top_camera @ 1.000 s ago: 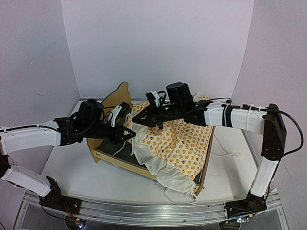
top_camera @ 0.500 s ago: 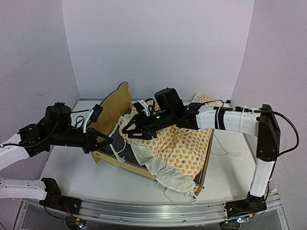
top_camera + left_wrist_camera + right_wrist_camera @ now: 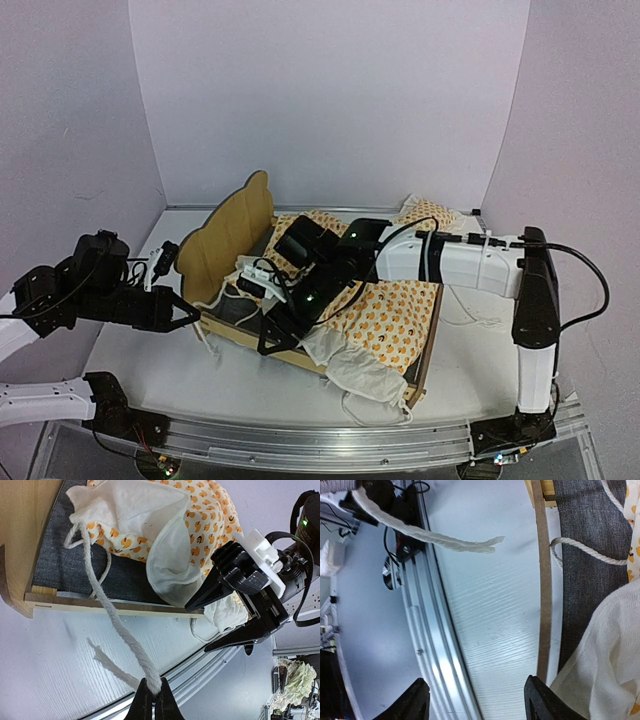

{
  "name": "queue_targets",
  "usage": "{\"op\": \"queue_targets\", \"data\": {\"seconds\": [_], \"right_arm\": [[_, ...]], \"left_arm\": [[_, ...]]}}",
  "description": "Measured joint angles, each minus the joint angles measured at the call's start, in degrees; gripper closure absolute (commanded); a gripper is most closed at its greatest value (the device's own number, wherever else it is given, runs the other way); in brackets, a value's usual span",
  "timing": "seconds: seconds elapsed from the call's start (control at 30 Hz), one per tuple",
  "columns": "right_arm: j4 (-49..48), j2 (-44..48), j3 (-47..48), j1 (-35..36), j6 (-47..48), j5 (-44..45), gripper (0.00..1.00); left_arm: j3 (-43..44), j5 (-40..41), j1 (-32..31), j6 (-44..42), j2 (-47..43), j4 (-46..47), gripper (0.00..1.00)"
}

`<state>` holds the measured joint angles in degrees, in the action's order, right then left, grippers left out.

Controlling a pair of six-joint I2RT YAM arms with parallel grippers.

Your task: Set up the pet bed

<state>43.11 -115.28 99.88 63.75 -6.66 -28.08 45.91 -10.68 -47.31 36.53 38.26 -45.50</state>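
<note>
Light plywood framed the pet bed (image 3: 232,228), which sat at an angle in the middle of the white surface (image 3: 240,382), its scalloped headboard toward the left arm and its low footboard toward the right. Orange-print bedding (image 3: 398,312) with a white ruffle lay bunched across the right part of the bed, leaving a strip of the dark grey base panel (image 3: 70,572) bare beside the headboard. A small matching pillow (image 3: 428,211) lay near the bed's far right corner. The left fingers (image 3: 152,705) were pinched together on a white twisted cord (image 3: 120,627), out over the surface just off the bed's near rail. The cord ran slack from them up over the rail to a gathered corner of the bedding, and a short frayed end (image 3: 100,652) stuck out beyond the grip. The right fingers (image 3: 210,590) were spread wide with nothing between them, hovering low by the near rail where the ruffle spilled toward it. From the right wrist, the rail, the grey panel and a loop of cord showed above the two tips. The two sets of fingers were near each other but apart.
</note>
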Motion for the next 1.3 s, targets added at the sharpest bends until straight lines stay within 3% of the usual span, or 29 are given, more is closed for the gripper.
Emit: {"op": "queue_targets", "data": {"seconds": [0.4, 0.6, 0.7, 0.8, 1.17, 1.3], "right_arm": [[4.9, -9.9, 6.3, 1.9, 11.8, 11.8, 0.60], [3.7, -12.0, 6.7, 2.9, 13.4, 16.4, 0.78], [2.0, -12.2, 6.6, 3.1, 12.9, 18.1, 0.97], [1.1, -12.1, 6.5, 3.4, 10.5, 22.6, 1.00], [-0.5, -11.8, 5.9, 2.8, 9.4, 22.0, 1.00], [-0.9, -10.5, 4.6, 2.1, 8.5, 20.9, 1.00]], "left_arm": [[-7.7, 6.2, 0.0, 17.2, -8.1, -2.2, 1.00], [-11.2, 8.4, 0.0, 22.3, -10.3, -2.2, 1.00], [-12.3, 9.0, 0.0, 23.4, -8.4, -1.9, 1.00], [-15.0, 9.9, 0.0, 24.7, -6.3, 0.2, 1.00], [-31.8, 16.9, 0.0, 28.6, -4.1, 15.2, 0.54], [-32.1, 17.5, -0.3, 24.5, -1.4, 22.9, 0.48]]}}
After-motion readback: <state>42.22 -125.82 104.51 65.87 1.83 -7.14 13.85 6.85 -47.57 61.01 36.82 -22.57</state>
